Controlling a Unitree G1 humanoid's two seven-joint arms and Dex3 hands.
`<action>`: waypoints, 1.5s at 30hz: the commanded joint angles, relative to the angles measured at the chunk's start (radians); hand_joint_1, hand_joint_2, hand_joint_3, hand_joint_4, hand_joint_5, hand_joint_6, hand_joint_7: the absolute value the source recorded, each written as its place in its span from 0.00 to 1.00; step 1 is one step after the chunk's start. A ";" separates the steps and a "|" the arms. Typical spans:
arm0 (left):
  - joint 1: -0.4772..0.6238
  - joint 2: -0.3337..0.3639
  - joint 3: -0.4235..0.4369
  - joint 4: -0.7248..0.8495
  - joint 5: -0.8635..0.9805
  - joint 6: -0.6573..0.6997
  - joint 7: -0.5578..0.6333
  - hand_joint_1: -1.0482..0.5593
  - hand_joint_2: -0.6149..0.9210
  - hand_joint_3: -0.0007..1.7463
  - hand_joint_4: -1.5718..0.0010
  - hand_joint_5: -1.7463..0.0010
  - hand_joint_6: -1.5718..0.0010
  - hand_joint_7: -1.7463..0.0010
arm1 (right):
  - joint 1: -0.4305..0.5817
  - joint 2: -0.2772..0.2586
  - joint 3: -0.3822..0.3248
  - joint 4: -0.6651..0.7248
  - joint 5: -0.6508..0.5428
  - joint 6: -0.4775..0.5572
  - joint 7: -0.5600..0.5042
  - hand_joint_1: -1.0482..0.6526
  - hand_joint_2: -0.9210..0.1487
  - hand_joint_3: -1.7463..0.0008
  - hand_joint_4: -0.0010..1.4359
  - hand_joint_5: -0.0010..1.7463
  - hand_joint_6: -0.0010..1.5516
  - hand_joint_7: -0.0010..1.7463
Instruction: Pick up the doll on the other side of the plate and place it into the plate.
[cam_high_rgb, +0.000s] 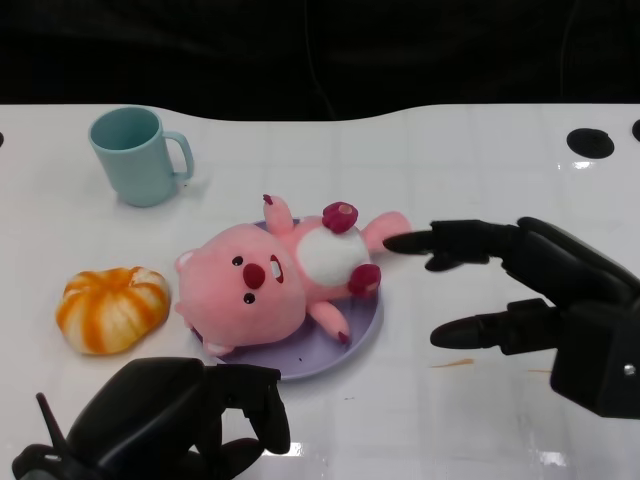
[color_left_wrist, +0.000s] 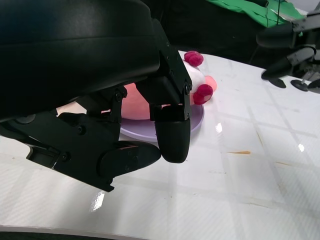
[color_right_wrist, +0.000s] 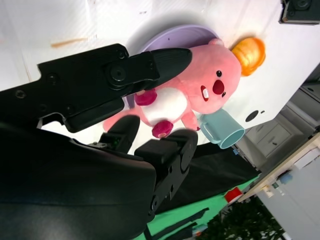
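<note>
A pink plush doll (cam_high_rgb: 275, 275) with a white belly and dark red paws lies on its back on the lilac plate (cam_high_rgb: 355, 335), its head hanging over the plate's left rim. The right wrist view shows the same doll (color_right_wrist: 200, 92) and plate (color_right_wrist: 180, 37). My right hand (cam_high_rgb: 530, 300) is just right of the plate with its fingers spread, holding nothing; one fingertip (cam_high_rgb: 400, 242) is close to the doll's leg. My left hand (cam_high_rgb: 175, 415) hovers near the front edge with fingers curled in on nothing, just in front of the plate (color_left_wrist: 197, 117).
A light blue mug (cam_high_rgb: 140, 155) stands at the back left. An orange and white striped pumpkin-shaped toy (cam_high_rgb: 110, 308) lies left of the doll. Black round fittings (cam_high_rgb: 590, 142) sit at the table's far right edge. A small orange smear (cam_high_rgb: 452, 363) marks the table.
</note>
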 joint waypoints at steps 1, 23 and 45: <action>0.004 0.014 0.012 0.006 -0.005 -0.005 0.001 0.53 0.86 0.40 0.53 0.18 0.51 0.37 | 0.044 -0.058 -0.019 -0.076 0.015 0.078 0.049 0.48 0.00 0.97 0.49 0.53 0.54 0.18; 0.017 0.031 0.044 -0.005 -0.038 0.001 -0.016 0.53 0.85 0.41 0.54 0.17 0.51 0.37 | 0.136 -0.065 -0.029 -0.073 0.034 0.082 -0.003 0.62 0.56 0.18 0.61 0.95 0.56 0.75; 0.038 0.047 0.059 -0.010 -0.049 -0.010 -0.011 0.53 0.88 0.36 0.55 0.18 0.51 0.39 | 0.127 -0.088 0.014 -0.045 -0.026 0.052 0.034 0.57 0.58 0.19 0.61 1.00 0.48 0.93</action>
